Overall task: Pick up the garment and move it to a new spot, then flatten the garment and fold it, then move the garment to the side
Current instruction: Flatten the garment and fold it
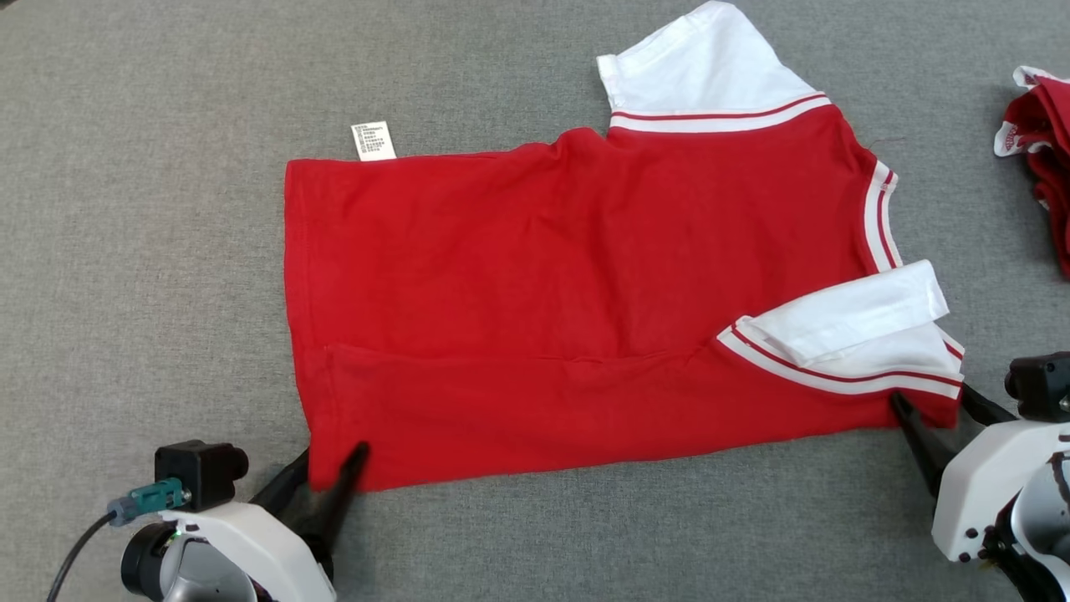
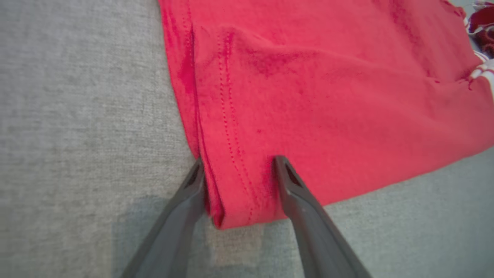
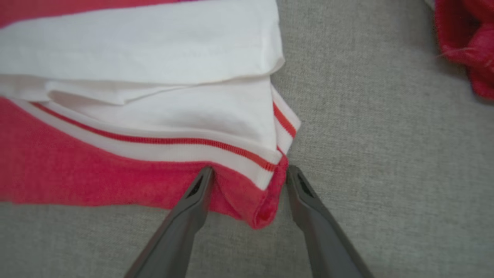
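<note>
- The left gripper (image 1: 333,458) sat at the near left corner of the garment (image 1: 543,293). Its fingers (image 2: 287,185) were spread apart, with the doubled hem corner lying loose between them. Nothing was pinched: one tip rested on the red cloth and the other stood at its edge.
- The right gripper (image 1: 929,401) sat at the near right corner, beside the striped armhole seam. Its fingers (image 3: 195,191) were likewise apart, one on the cloth and one beside the corner, without closing on it.
- Having one arm at each end of the near edge seemed to suit laying a long fold evenly.
- Just beyond them, the near long edge lay turned over onto the body as a narrow band. The near sleeve (image 1: 853,322) was folded inward on top, probably so that it would not stick out of the finished shape.
- The garment lay flat in the middle of the grey table (image 1: 150,251), hem to the robot's left and striped collar (image 1: 882,217) to its right.
- Farther off, the far sleeve (image 1: 702,71) reached out past the far edge, and a care label (image 1: 373,140) poked out by the hem. I judged that side not yet folded.
- At the far right, well apart, a second red-and-white garment (image 1: 1045,142) lay bunched. That may have marked the side spot.
</note>
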`<state>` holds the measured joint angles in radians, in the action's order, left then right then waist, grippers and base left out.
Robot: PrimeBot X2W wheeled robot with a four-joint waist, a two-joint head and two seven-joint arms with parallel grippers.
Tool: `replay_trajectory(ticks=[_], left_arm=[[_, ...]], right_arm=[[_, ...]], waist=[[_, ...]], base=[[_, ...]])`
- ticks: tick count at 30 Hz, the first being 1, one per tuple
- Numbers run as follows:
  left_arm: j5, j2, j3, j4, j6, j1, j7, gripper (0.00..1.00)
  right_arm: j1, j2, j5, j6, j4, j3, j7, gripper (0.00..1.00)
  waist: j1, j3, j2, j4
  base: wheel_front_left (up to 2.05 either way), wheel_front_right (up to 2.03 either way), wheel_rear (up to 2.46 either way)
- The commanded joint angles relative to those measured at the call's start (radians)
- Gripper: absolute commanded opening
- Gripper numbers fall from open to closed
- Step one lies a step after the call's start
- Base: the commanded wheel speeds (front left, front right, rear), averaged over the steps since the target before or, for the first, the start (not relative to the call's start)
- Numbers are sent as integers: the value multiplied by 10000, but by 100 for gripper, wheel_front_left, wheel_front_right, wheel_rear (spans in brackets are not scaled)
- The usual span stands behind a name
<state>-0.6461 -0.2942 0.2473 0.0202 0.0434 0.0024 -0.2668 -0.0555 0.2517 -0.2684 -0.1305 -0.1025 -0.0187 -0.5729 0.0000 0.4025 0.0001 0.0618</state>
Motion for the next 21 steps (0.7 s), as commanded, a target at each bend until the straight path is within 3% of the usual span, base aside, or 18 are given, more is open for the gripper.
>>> replay_trajectory(ticks=[1,2,7,14,21], left_arm=[[-129,260,459,657,111,144,-544,0],[-159,289,505,715,170,114,-507,0],[-537,297,581,795,473,110,-400,0],[-912,-148,367,-154,613,592,-324,0],[-1490,-1135,-144,-1984,449,2051,-1010,0]], right_arm=[[-95,-100,-188,-4,305,57,-65,28],[-117,-111,-279,-4,389,12,-39,0],[-58,94,-778,0,530,-217,-85,0],[593,479,-1344,-1,-170,-539,-399,0],[2110,784,-1996,-1,-1506,-962,-1296,0]], waist=[[0,0,-1,30],[0,-35,-1,47],[0,-394,-1,61],[0,-1028,-1,-6],[0,-1296,-1,-140]], base=[[0,0,0],[0,0,0],[0,0,0],[0,0,0],[0,0,0]])
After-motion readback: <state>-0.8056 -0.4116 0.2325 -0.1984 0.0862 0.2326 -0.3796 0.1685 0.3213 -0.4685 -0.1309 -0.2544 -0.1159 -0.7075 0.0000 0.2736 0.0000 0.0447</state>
